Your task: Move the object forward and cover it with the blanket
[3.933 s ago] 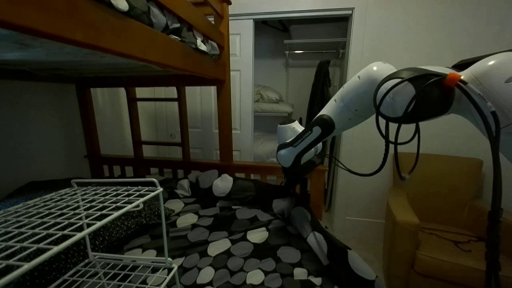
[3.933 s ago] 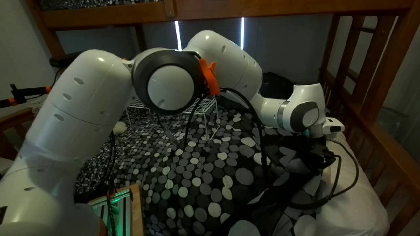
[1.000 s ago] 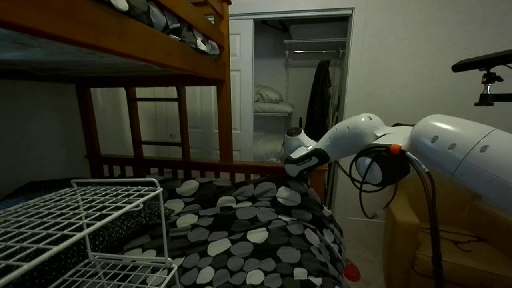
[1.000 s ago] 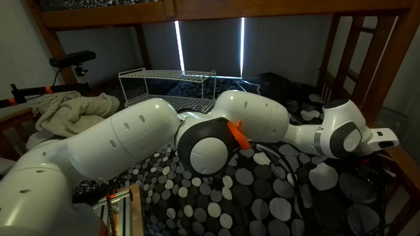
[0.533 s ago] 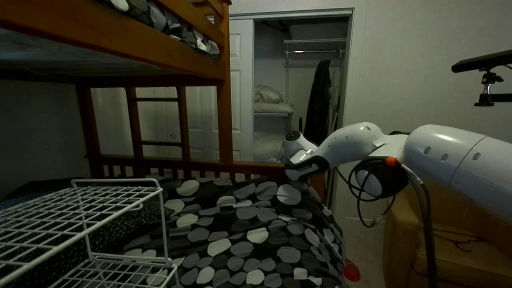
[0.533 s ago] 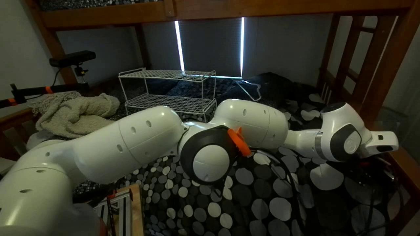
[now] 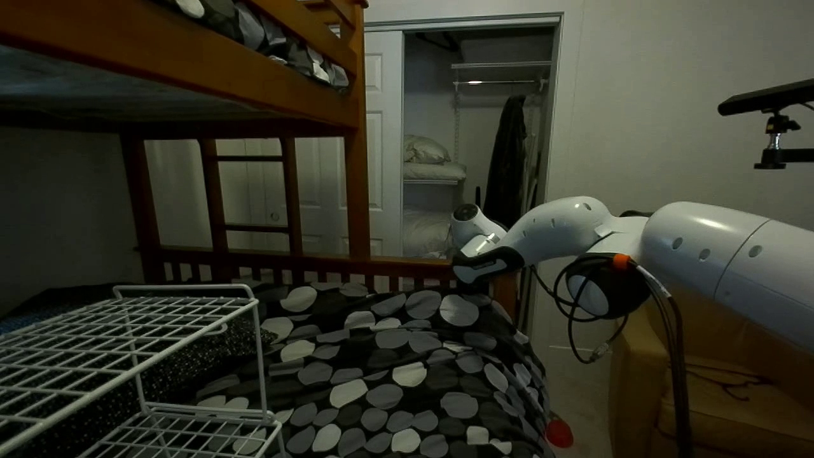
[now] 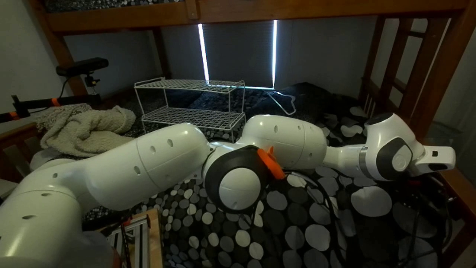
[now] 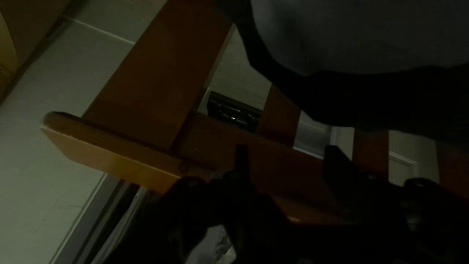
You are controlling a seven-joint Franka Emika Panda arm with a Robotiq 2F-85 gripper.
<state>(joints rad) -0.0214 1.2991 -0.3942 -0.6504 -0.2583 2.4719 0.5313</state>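
Lying nearer footboard (image 7: 381, 266) than before, spotted blanket (image 7: 394, 369), end effector (image 9: 286, 148), jaws apart.

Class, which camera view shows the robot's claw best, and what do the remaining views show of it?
The wrist view: there the claw shows two fingertips, apart, dark against the wooden bed frame. Both exterior views give at most a dark patch beneath the arm's wrist, fingertips indistinguishable.
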